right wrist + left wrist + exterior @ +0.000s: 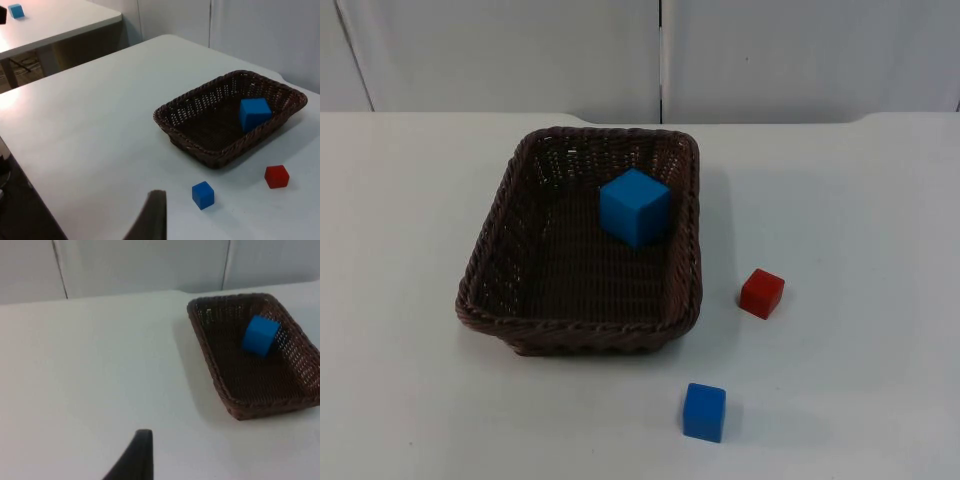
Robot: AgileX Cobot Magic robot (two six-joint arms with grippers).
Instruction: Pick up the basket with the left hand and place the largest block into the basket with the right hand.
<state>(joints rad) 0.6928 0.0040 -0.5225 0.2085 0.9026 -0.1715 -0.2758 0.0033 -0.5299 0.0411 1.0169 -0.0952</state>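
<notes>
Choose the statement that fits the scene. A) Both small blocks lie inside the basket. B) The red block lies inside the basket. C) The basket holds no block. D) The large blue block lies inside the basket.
D: the large blue block rests on the floor of the basket, while the red block and small blue block sit on the table outside it.

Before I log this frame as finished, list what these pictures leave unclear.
- Left gripper: in the left wrist view one black fingertip is cut off by the picture edge, so open or shut is unknown.
- Right gripper: same in the right wrist view, fingertip.
- Wicker basket: the floor under the large blue block is covered by it.
</notes>
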